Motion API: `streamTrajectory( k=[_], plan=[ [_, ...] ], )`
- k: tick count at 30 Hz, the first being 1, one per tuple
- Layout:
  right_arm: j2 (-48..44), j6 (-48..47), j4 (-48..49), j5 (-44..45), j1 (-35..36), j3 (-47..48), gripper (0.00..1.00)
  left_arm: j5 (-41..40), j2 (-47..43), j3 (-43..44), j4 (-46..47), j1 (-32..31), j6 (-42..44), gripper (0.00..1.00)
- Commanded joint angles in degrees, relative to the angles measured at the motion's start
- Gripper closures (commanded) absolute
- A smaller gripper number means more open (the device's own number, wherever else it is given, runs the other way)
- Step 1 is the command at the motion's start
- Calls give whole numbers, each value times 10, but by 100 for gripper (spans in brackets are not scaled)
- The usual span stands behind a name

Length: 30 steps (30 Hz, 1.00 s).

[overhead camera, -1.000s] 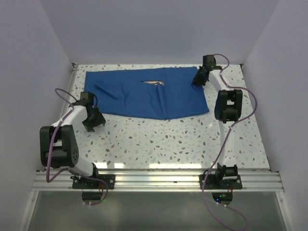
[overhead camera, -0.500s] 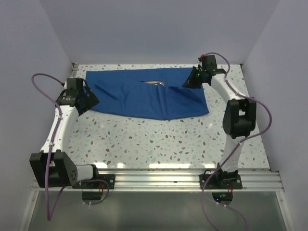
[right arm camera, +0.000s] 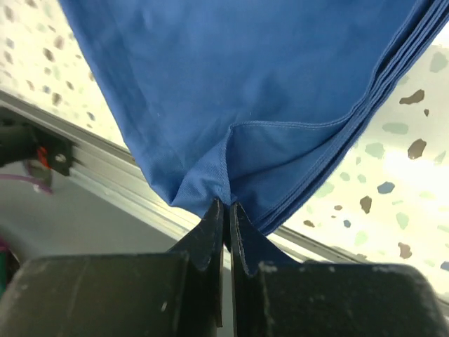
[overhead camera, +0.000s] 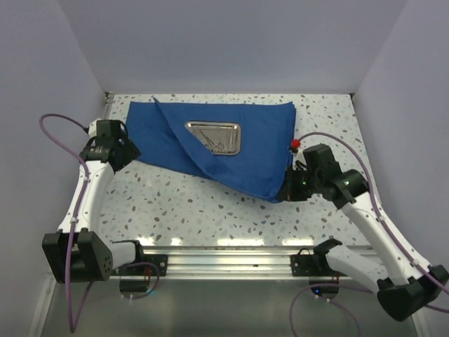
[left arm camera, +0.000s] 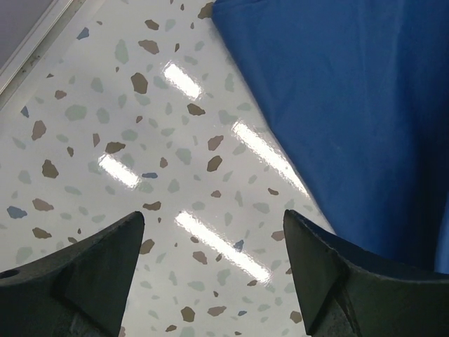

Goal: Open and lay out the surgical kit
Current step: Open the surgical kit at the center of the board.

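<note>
The royal-blue cloth wrap [overhead camera: 175,140] lies at the back of the table, partly unfolded. A shiny steel tray [overhead camera: 213,137] with thin silver instruments in it shows in the opened middle. My right gripper [overhead camera: 288,191] is shut on a corner of the cloth [right arm camera: 231,140] and holds it pulled toward the near right, lifted off the table. My left gripper [overhead camera: 126,151] is open and empty, just off the cloth's left edge [left arm camera: 337,105], above bare table.
The speckled table [overhead camera: 210,210] is walled at the back and both sides. A metal rail [overhead camera: 224,256] runs along the near edge by the arm bases.
My right gripper has taken the cloth's right corner and dragged it from the back right toward the near right, uncovering the steel tray. My left arm has barely moved in the last half second.
</note>
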Motion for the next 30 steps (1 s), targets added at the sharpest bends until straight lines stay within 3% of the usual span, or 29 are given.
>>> streamTrajectory(
  k=[1,5,10,13,15,21,25,30],
  plan=[
    [-6,66,-78,20,6,28,100,-18,-6,-5,4,0,-24,16],
    [10,78,-238,57,6,19,100,-9,8,0,13,0,-38,16],
    [-105,97,-362,34,6,-56,100,-24,27,7,25,-1,-51,16],
    [-205,113,-363,-78,13,-121,100,-20,41,5,37,-1,-55,17],
    [-224,186,-362,-64,46,-129,100,-13,46,-3,50,-1,-60,17],
    [-92,81,-342,3,57,-194,100,54,90,13,156,-32,-87,18],
    [-53,78,-300,-9,57,-209,100,61,196,79,214,-81,-93,17],
    [-42,78,-298,-9,58,-201,100,94,337,189,210,-124,-126,20]
  ],
)
